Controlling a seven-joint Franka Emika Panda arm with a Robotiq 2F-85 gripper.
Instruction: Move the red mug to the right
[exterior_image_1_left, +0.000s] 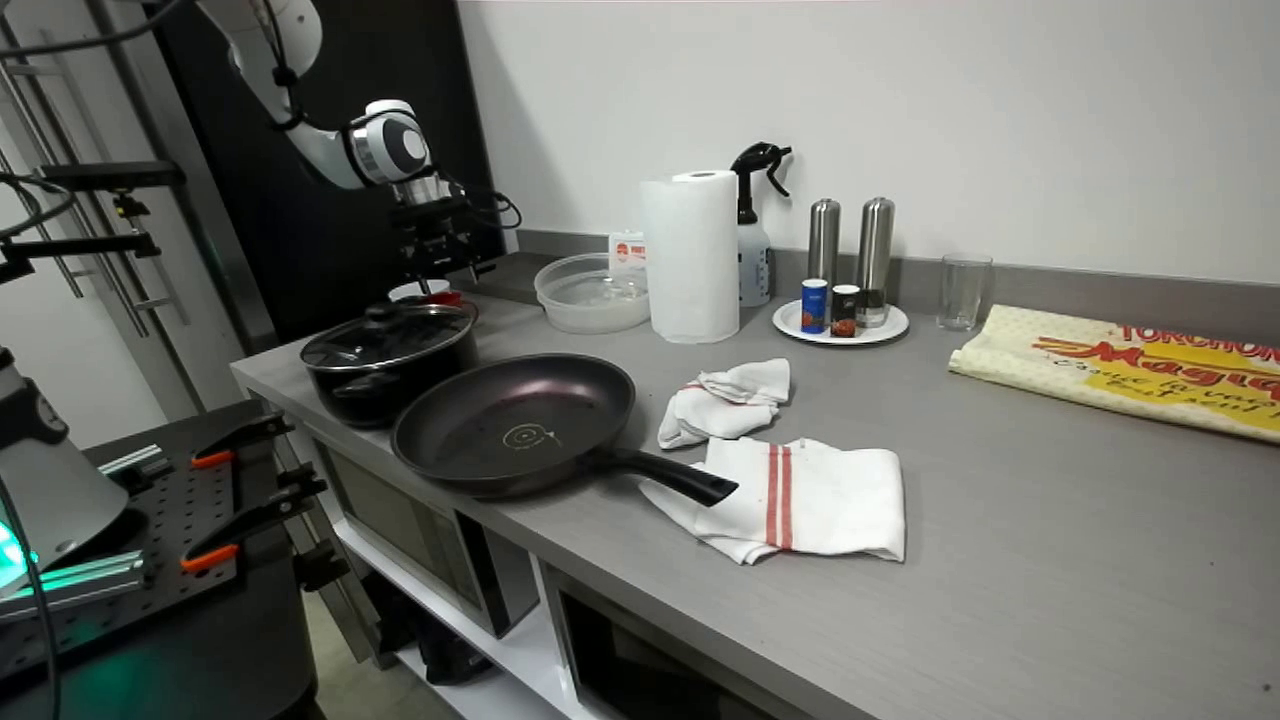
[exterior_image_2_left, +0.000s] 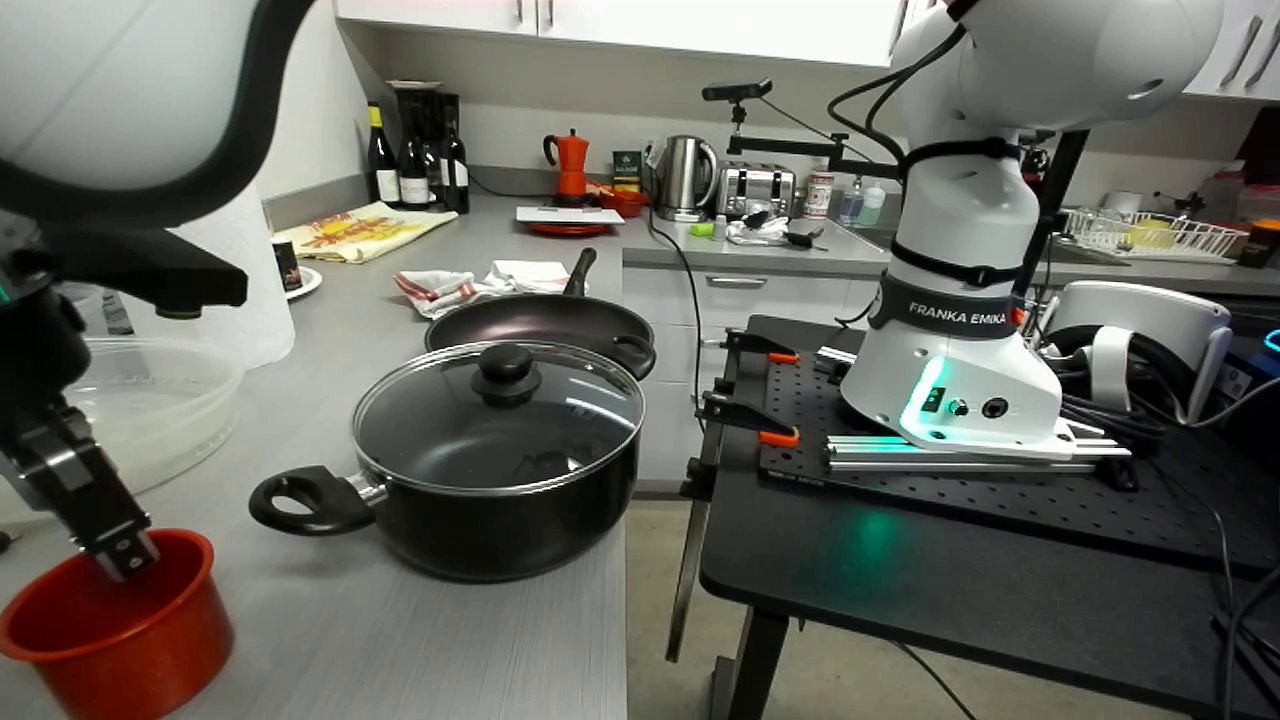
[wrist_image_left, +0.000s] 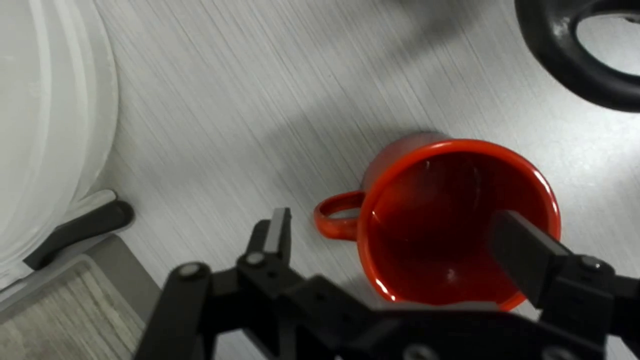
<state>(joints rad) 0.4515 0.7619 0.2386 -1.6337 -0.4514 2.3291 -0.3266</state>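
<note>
The red mug (wrist_image_left: 440, 220) stands upright on the grey counter, its handle toward the left in the wrist view. It also shows at the lower left of an exterior view (exterior_image_2_left: 140, 655). In an exterior view the black pot mostly hides the mug (exterior_image_1_left: 446, 298). My gripper (wrist_image_left: 392, 220) is open, pointing down over the mug. In the wrist view, one finger lies over the mug's opening and the other is outside it, beyond the handle. In an exterior view, a fingertip overlaps the mug's opening; I cannot tell how deep it is. Nothing is held.
A black lidded pot (exterior_image_2_left: 500, 510) stands close beside the mug, its handle (wrist_image_left: 555, 45) near. A clear plastic bowl (exterior_image_1_left: 590, 310) is on the mug's opposite side. A frying pan (exterior_image_1_left: 520, 420), paper towel roll (exterior_image_1_left: 695, 260) and striped cloth (exterior_image_1_left: 830, 500) lie farther along the counter.
</note>
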